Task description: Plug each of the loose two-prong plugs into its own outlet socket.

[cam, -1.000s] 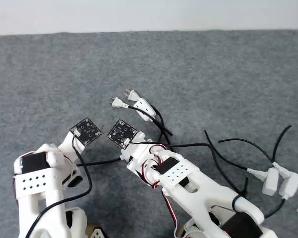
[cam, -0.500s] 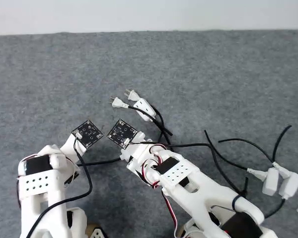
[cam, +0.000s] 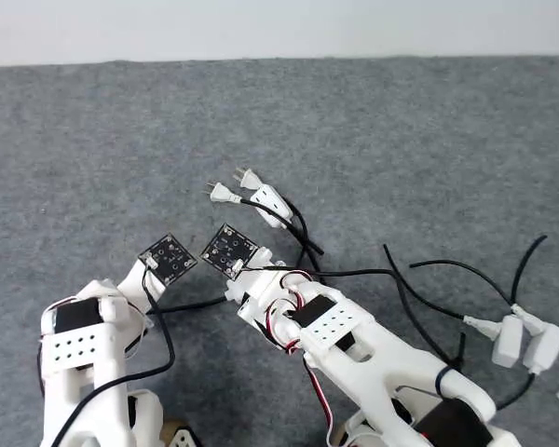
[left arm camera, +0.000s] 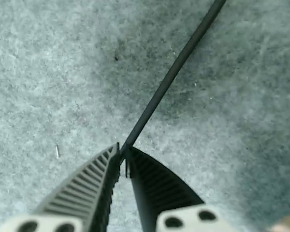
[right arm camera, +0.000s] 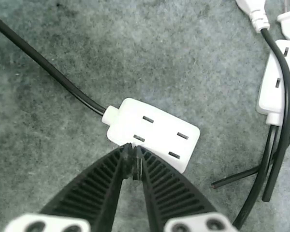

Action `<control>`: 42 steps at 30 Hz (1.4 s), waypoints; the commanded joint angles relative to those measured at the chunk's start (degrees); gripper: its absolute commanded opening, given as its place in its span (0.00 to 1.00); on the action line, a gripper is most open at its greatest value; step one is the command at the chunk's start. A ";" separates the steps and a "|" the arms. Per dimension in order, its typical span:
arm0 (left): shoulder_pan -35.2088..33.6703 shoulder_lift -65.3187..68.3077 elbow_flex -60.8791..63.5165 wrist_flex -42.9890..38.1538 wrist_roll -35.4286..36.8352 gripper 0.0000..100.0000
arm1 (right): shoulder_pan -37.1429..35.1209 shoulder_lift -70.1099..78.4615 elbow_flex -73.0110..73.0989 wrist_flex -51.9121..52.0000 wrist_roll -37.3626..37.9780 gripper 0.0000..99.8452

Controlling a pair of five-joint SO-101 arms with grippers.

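Grey felted carpet [cam: 419, 130] covers the table, with a pale wall along its far edge. By my reading the task is at its gathering stage, with neither loose plug seated. The first white two-prong plug [cam: 222, 193] and the second white two-prong plug [cam: 250, 178] lie side by side near the middle of the carpet on black leads, their prongs bare and pointing away from the arms.

The left gripper [left arm camera: 123, 157] has its jaws pressed together on a thin black cable [left arm camera: 174, 72], pinching it at the tips just above the carpet. The right gripper [right arm camera: 133, 162] has its jaws drawn together with only a sliver between. Its tips touch the near edge of a flat white four-slot socket block [right arm camera: 154, 135] that lies on the carpet. I cannot tell whether it has any hold on the block. More white socket blocks [cam: 508, 340] lie at the table's right edge, well apart from the plugs.

The next move probably calls for a grip on a plug's body rather than its lead. The prongs then need squaring to one pair of slots while the block is kept from sliding.

No brand or label can be read. The socket face is plain apart from its slots, and the marks on the small black square wrist board [cam: 168, 257] are too small to read.
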 commanded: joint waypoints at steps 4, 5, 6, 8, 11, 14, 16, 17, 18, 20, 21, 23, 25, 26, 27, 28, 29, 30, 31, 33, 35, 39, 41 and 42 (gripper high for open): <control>0.35 -0.35 1.89 -0.79 -0.26 0.01 | 1.10 0.66 -3.52 -0.75 0.62 0.01; 0.35 -0.35 2.77 -0.88 -0.35 0.01 | 1.27 0.66 -3.52 -0.75 0.62 0.01; 0.35 -0.35 3.74 -1.14 -0.35 0.01 | 1.36 0.66 -3.52 -0.75 0.62 0.01; 0.35 -0.35 5.41 -2.37 -0.35 0.01 | 1.36 0.66 -3.52 -0.75 0.62 0.01; 0.35 -0.35 6.73 -4.66 -0.26 0.01 | 1.36 0.66 -3.52 -0.66 0.62 0.01; 0.35 -0.35 6.90 -4.75 -0.26 0.01 | 1.36 0.66 -3.52 -0.66 0.62 0.01; 0.35 -0.35 7.08 -4.75 -0.26 0.01 | 1.45 0.57 -3.52 -0.66 0.62 0.01; 0.35 -0.35 7.16 -4.75 -0.26 0.01 | 1.54 0.22 -3.43 -0.66 0.62 0.01; 0.44 -0.26 7.25 -4.75 -0.26 0.01 | 1.98 0.13 -3.25 -0.57 0.62 0.01; 2.02 -0.26 7.96 -4.57 -0.18 0.01 | 3.82 -0.04 -3.43 -0.57 0.62 0.01; 3.25 -0.26 8.22 -4.48 -0.18 0.01 | 5.05 -0.04 -3.52 -0.57 0.62 0.01; 4.75 -0.26 8.31 -4.40 0.62 0.01 | 6.37 -0.75 -3.52 -0.57 0.62 0.01; 5.89 -0.26 8.40 -3.43 1.14 0.01 | 6.55 -1.71 -3.16 -0.40 0.62 0.01; 6.77 -0.26 8.75 -2.90 1.14 0.01 | 6.55 -1.89 -3.16 0.75 0.53 0.01; 7.47 -0.26 9.01 -2.73 1.14 0.01 | 6.55 -1.98 -3.34 1.63 0.53 0.01; 7.82 -0.26 9.10 -2.64 1.14 0.01 | 6.55 -1.98 -3.34 2.24 0.53 0.01; 7.82 -0.26 9.10 -2.64 1.14 0.01 | 6.55 -1.98 -3.34 2.68 0.53 0.01; 7.82 -0.26 9.10 -2.64 1.14 0.01 | 6.55 -1.98 -3.34 2.95 0.53 0.01; 7.82 -0.26 9.10 -2.64 1.14 0.01 | 6.55 -1.89 -3.25 2.95 0.53 0.01; 7.82 -0.26 9.19 -2.64 1.14 0.01 | 6.55 -1.89 -3.16 3.03 0.53 0.01; 8.09 -0.26 9.27 -2.64 1.14 0.01 | 6.55 -1.89 -2.73 2.95 0.53 0.01; 8.18 -0.26 9.36 -2.73 1.05 0.02 | 6.55 -1.89 -2.64 2.59 0.53 0.01; 7.82 -0.26 9.36 -2.81 1.05 0.02 | 6.55 -1.89 -2.55 2.51 0.53 0.01; 7.74 -0.26 9.27 -2.90 0.97 0.02 | 6.55 -1.89 -2.55 2.51 0.53 0.01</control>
